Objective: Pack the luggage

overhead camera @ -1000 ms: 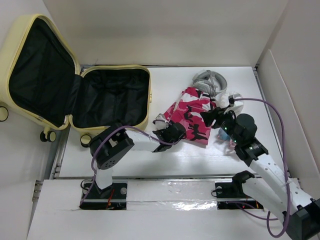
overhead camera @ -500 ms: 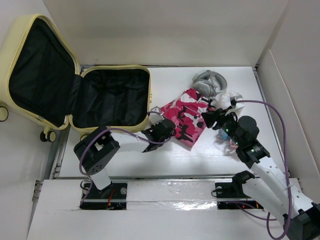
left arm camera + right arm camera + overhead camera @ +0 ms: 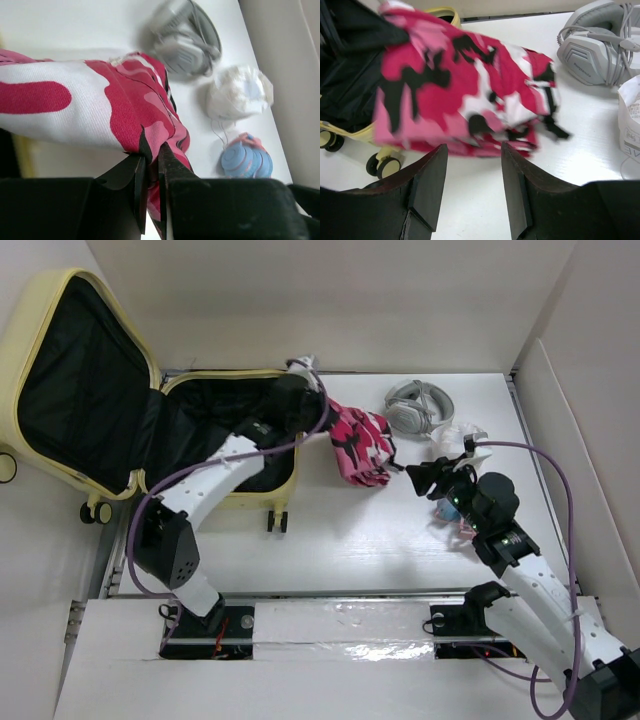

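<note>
- The suitcase (image 3: 80, 390) lies open at the left end of the desk (image 3: 340, 530). Its lid leans back to the left, and the other half lies flat with the black lining facing up.
- I see nothing packed in either half; only the left arm reaches across the flat half.
- The left hand (image 3: 150, 156) is closed on a fold of the pink camouflage cloth (image 3: 362, 445), with its jaws almost together and the fabric pinched between them.
- The cloth hangs from this hand just beside the right edge of the suitcase. Most of it is over the desk, not over the lining, and I cannot tell whether its lower end touches the desk.
- The right hand (image 3: 473, 150) is open and holds nothing. It hovers well above the desk, near the cloth.
- The gray headphones (image 3: 415, 405), a white crumpled bundle (image 3: 462, 435) and a small blue ball (image 3: 247, 160) lie on the right part of the desk, well apart from the suitcase.
- In my judgement the packing is at its beginning. The first item is gripped and close to the suitcase but not yet inside, and three more things wait on the desk. After them the lid must probably be closed.
</note>
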